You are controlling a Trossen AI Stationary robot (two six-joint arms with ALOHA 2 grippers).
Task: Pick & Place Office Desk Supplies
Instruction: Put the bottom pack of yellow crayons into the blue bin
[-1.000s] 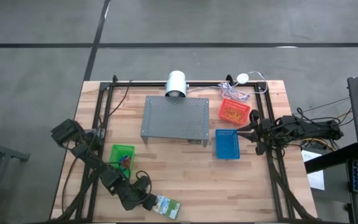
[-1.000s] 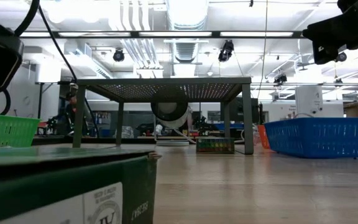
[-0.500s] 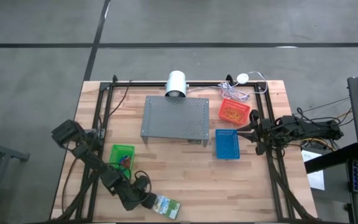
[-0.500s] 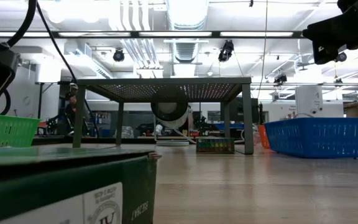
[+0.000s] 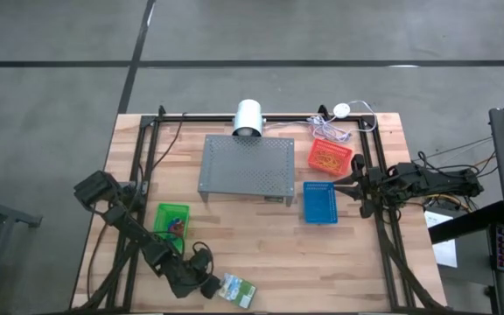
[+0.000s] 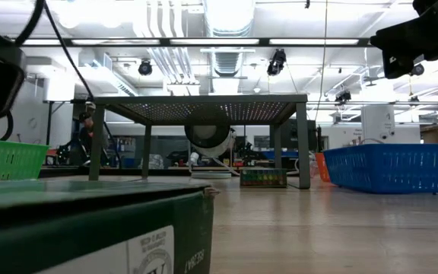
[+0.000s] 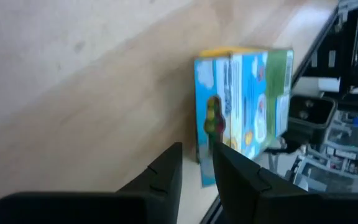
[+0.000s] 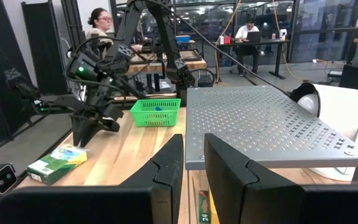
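The green-and-yellow crayon box lies flat close to the table's near edge and fills the lower left of the low view. My left gripper is at the box's left end, its fingers closed to a narrow slit. Red and blue bands lie in the green basket, and tan rubber bands lie in the red basket. My right gripper waits, shut, beside the blue basket. My left gripper comes slanting down from the table's left at the crayon box's near corner. One fingertip overlaps that corner in the left wrist view. I cannot tell whether it touches the box. The box stays flat on the table.
The grey perforated stand fills the table's middle, with a white cylinder behind it and a small box of colours under it. Black frame rails run along both table sides. People sit at desks beyond the table.
In the low view the crayon box's end has shifted a little to the right and looms larger, so the box has slid slightly along the table. The left arm's link at that view's upper left has dipped and risen again. The right arm has kept still.
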